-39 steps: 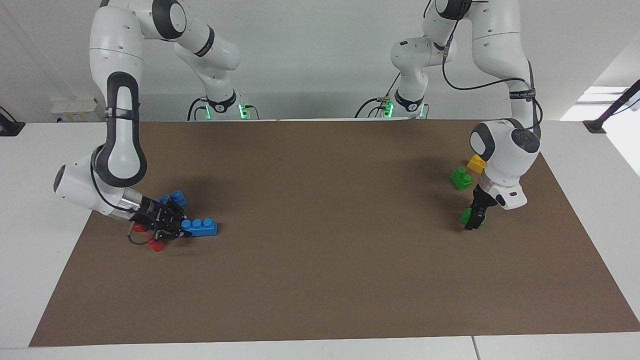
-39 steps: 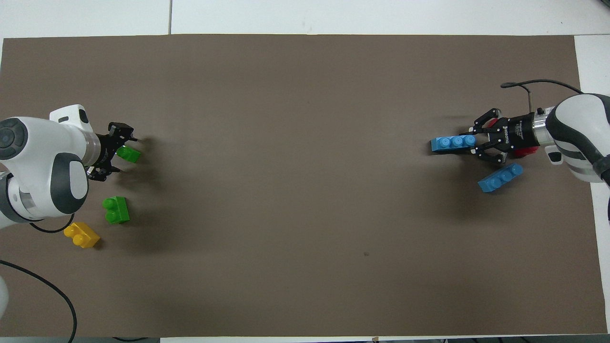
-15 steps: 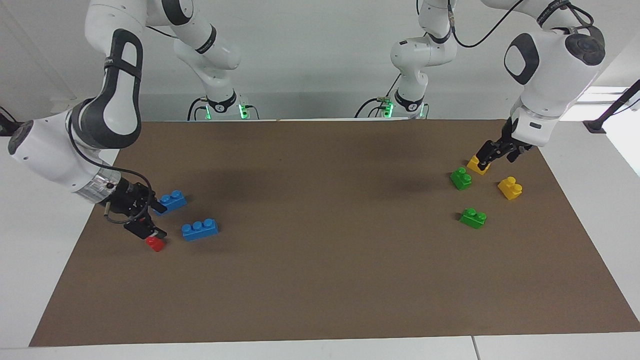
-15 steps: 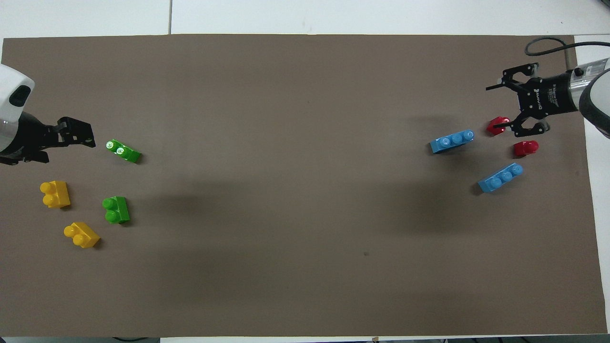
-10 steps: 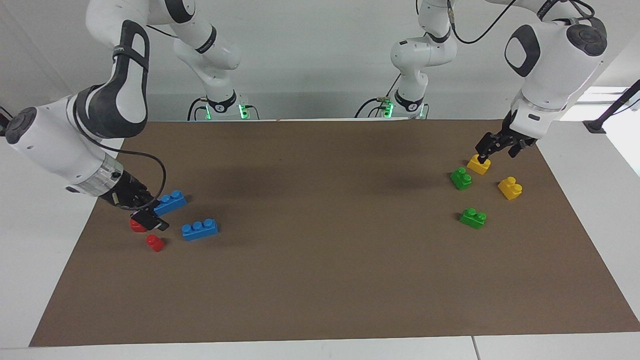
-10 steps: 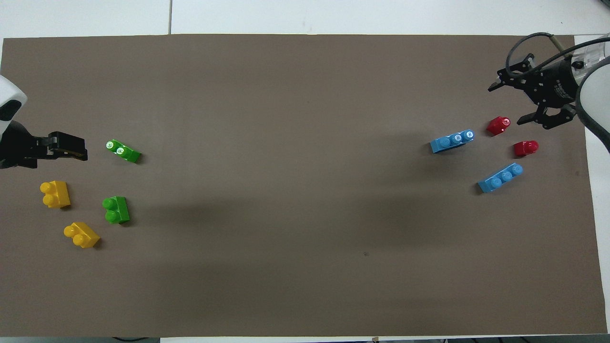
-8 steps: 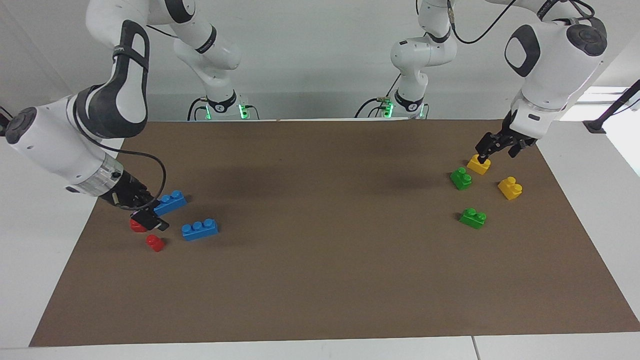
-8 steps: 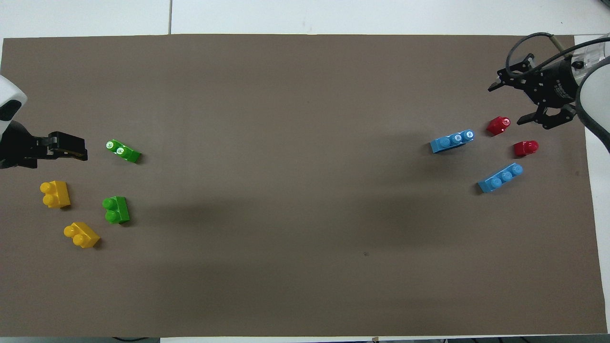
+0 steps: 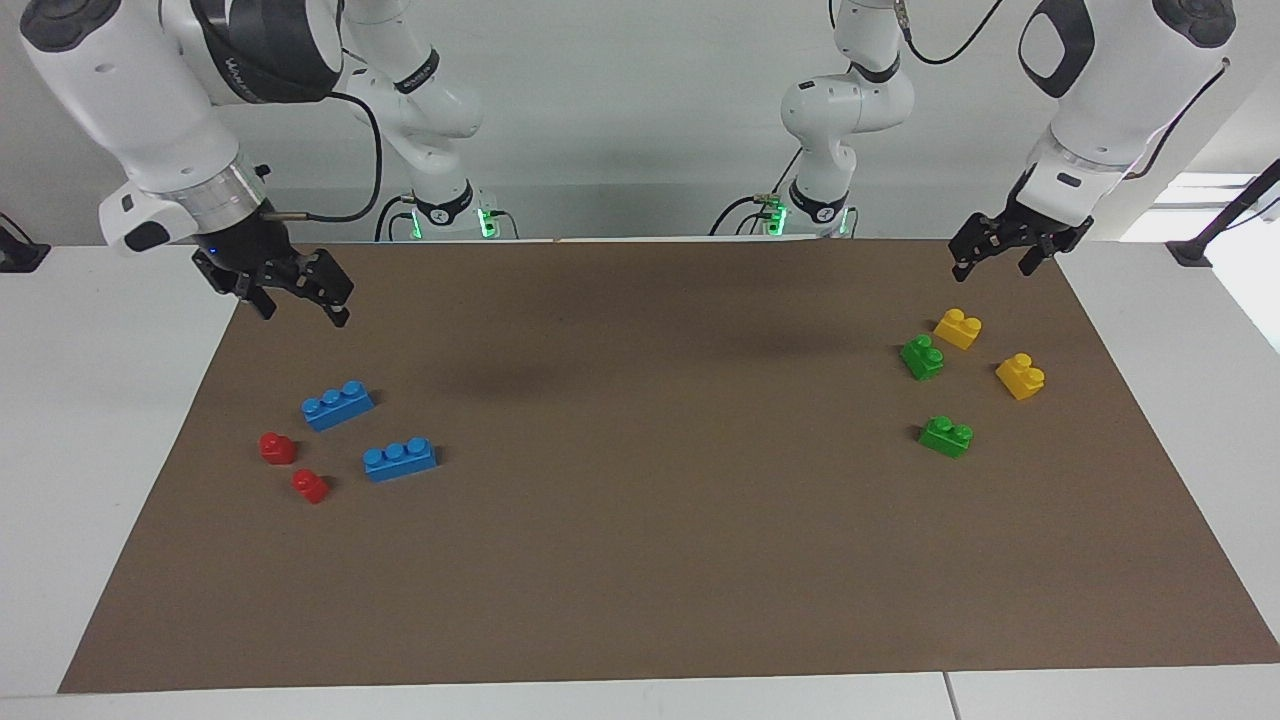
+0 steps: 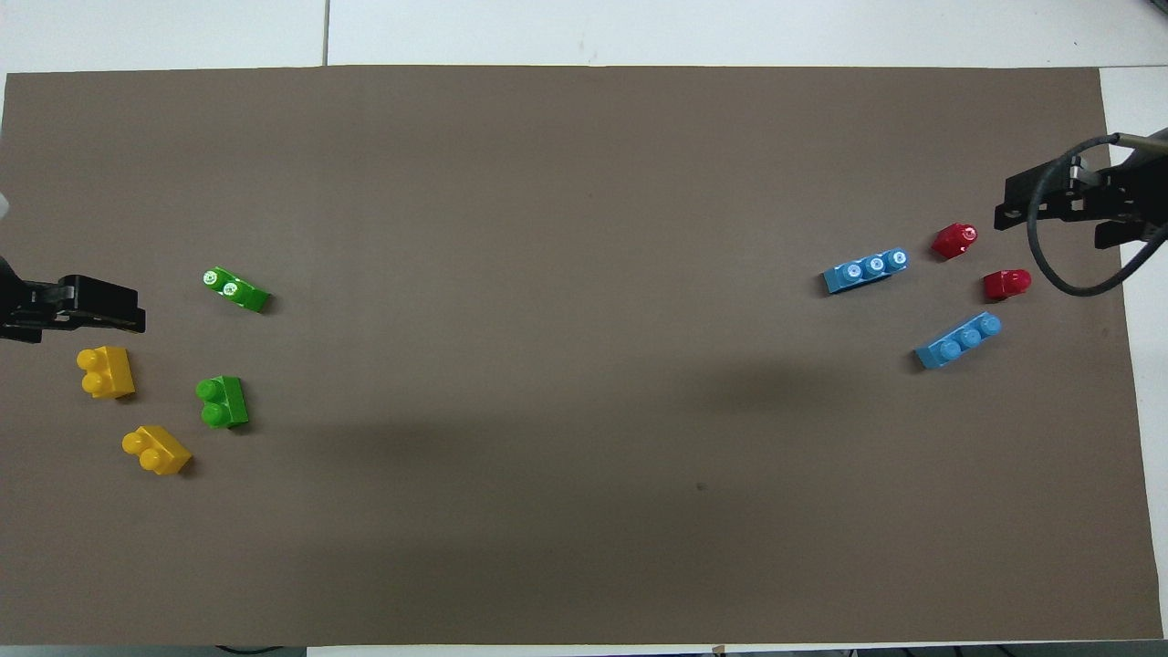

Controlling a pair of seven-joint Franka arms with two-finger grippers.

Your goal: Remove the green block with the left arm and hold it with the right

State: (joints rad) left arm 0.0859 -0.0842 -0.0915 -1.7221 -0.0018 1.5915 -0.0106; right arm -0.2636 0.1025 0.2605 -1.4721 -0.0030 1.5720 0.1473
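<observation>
Two green blocks lie on the brown mat toward the left arm's end. One green block [image 9: 946,436] [image 10: 235,288] lies farther from the robots than the other green block [image 9: 922,356] [image 10: 222,401]. My left gripper [image 9: 990,265] [image 10: 128,308] hangs open and empty, raised above the mat's edge at that end, touching no block. At the right arm's end my right gripper [image 9: 300,305] [image 10: 1008,203], with its wire loop, is also raised, open and empty.
Two yellow bricks [image 9: 957,328] [image 9: 1020,375] lie beside the green ones. At the right arm's end lie two blue three-stud bricks [image 9: 338,404] [image 9: 399,459] and two small red pieces [image 9: 277,447] [image 9: 310,485]. The brown mat [image 9: 640,560] covers the table.
Both grippers have lifted up and away from the bricks, both now open. Earlier the left one stood at the farther green block and the right one among the blue and red bricks. The bricks stay put.
</observation>
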